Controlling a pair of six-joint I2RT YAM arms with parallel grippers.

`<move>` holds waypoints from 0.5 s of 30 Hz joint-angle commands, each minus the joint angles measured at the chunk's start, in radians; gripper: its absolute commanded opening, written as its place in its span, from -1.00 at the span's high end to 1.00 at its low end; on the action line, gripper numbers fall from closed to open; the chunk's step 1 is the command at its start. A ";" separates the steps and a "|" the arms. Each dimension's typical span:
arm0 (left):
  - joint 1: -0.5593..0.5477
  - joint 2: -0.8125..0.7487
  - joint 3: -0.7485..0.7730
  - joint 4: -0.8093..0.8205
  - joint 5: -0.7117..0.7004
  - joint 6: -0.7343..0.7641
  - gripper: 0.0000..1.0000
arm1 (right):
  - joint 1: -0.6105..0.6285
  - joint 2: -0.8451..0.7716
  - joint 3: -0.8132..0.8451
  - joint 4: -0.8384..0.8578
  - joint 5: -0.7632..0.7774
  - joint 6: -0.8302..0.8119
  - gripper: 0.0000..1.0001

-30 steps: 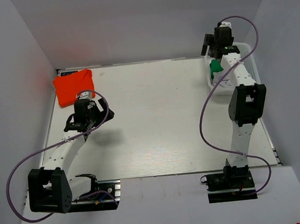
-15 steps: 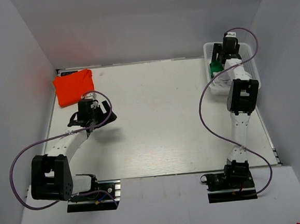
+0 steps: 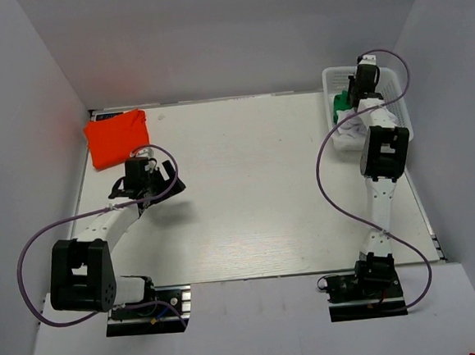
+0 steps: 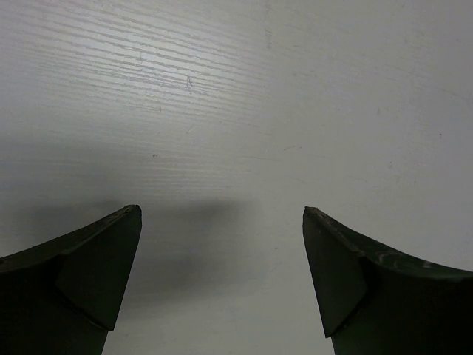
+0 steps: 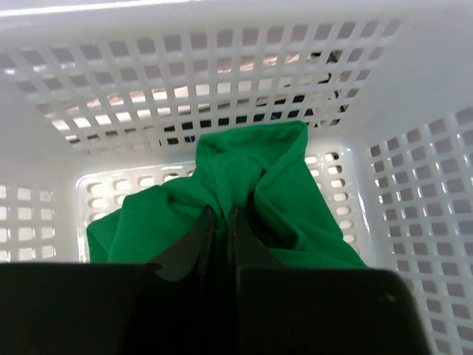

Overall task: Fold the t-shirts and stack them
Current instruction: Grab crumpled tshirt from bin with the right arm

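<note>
Green t-shirt [image 5: 284, 185]: pinched in right gripper [image 5: 219, 214], inside white lattice basket [image 5: 222, 66].
Left gripper [image 4: 222, 218]: fingers apart, holding nothing.
Orange-red t-shirt [image 3: 117, 137]: upper left, near left gripper.
Count: three t-shirts, one basket.

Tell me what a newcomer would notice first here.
The vivid orange-red t-shirt lies at the far left corner of the table. Next, the right end effector is pinched shut on the bright green t-shirt inside the white basket at far right. The left end effector hangs open over the tabletop.
</note>
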 commanded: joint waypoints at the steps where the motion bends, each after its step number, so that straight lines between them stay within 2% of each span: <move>1: 0.004 -0.007 0.028 0.012 0.012 -0.007 -1.00 | -0.009 -0.044 0.041 0.123 -0.002 0.018 1.00; 10: 0.004 -0.018 0.028 0.021 0.021 -0.007 -1.00 | -0.020 -0.277 -0.004 0.267 -0.032 0.067 1.00; 15: 0.004 -0.027 0.017 0.030 0.030 -0.007 -1.00 | -0.018 -0.339 -0.024 0.320 -0.059 0.058 1.00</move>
